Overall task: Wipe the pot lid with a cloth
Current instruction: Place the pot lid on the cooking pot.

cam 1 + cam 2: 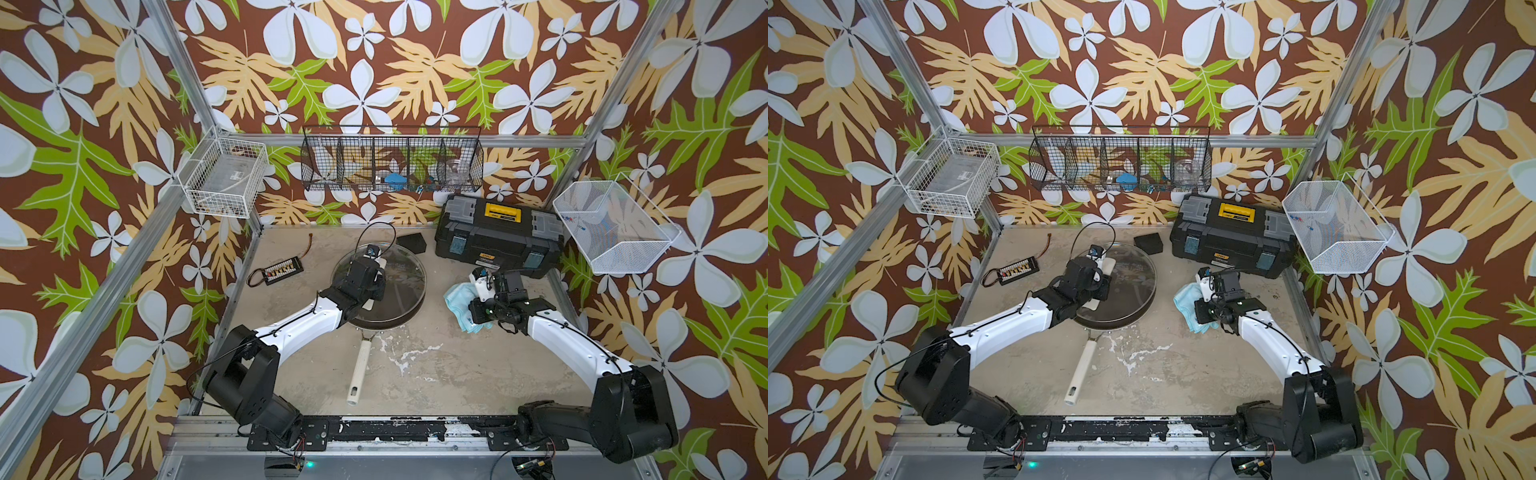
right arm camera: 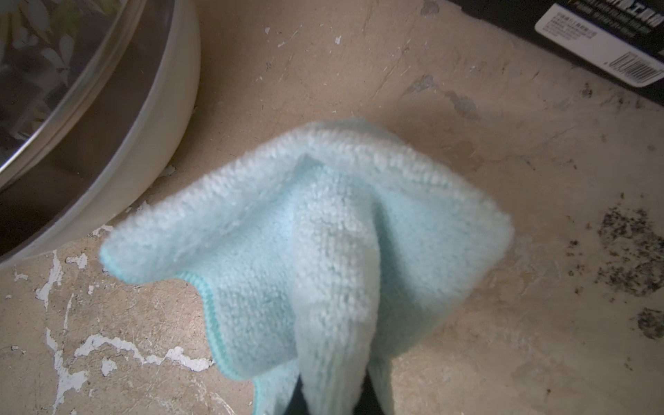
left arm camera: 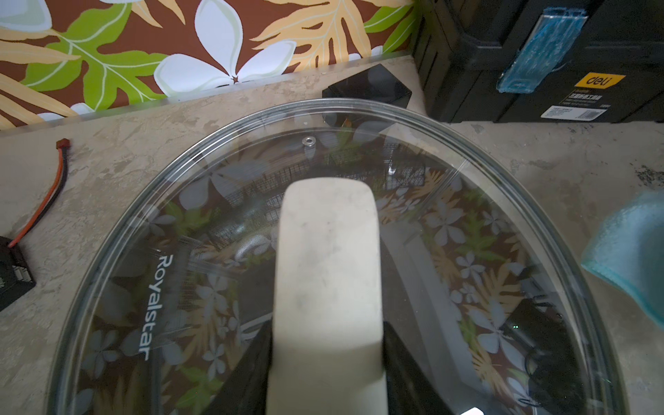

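Note:
The pot lid (image 1: 405, 278) (image 1: 1133, 274) is clear glass with a metal rim and rests tilted over a dark frying pan (image 1: 376, 322). My left gripper (image 1: 375, 283) (image 1: 1100, 283) is shut on the pot lid's cream bar handle (image 3: 327, 258). In the left wrist view the black fingers (image 3: 257, 363) press both sides of it. The light blue cloth (image 1: 457, 296) (image 1: 1187, 296) (image 2: 323, 244) hangs bunched to the right of the pan, just above the table. My right gripper (image 1: 468, 309) (image 2: 332, 399) is shut on a fold of it.
The pan's long cream handle (image 1: 358, 374) points toward the front edge. A black toolbox (image 1: 498, 237) stands at the back right, with a small black box (image 1: 411, 243) beside it. A charger board with wires (image 1: 282, 270) lies at the left. Wire baskets (image 1: 392, 164) hang on the walls.

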### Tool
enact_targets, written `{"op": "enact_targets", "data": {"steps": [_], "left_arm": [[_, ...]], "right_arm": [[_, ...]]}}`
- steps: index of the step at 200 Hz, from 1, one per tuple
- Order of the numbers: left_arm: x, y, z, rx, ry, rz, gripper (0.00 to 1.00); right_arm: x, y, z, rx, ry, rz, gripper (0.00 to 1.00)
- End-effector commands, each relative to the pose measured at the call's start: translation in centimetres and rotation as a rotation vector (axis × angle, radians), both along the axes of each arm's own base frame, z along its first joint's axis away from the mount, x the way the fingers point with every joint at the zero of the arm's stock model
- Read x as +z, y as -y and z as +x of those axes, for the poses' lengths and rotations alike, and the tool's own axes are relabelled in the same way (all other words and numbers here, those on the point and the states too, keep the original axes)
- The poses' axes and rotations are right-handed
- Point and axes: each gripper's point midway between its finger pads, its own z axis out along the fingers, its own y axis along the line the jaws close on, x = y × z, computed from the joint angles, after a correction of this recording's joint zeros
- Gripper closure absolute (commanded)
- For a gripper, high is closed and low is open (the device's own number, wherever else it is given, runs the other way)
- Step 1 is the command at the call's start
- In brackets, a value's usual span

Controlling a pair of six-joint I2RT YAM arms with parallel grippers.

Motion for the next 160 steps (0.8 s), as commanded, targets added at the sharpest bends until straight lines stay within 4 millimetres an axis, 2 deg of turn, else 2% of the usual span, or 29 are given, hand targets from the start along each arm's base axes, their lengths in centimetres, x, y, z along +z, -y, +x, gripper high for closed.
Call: {"op": "enact_targets", "data": {"steps": [1, 27, 70, 160], "left_arm": [[3.2, 0.9, 1.7, 0.037, 0.134, -0.072, 1.00], [2.4, 1.0, 1.5, 0.055, 0.124, -0.051, 1.00], [1.8, 0.7, 1.3, 0.077, 0.116, -0.035, 1.00], [2.2, 0.1, -0.1, 0.111, 0.123, -0.028, 1.00]], "right_arm": [[-0.2, -0.1, 0.7, -0.025, 0.019, 0.019, 0.96], [-1.1, 0.1, 0.6, -0.035, 0.004, 0.014, 0.94], [-2.7, 0.1, 0.4, -0.042, -0.036, 0.010, 0.83], [-4.5, -0.1, -0.1, -0.037, -0.077, 0.019, 0.80]]}}
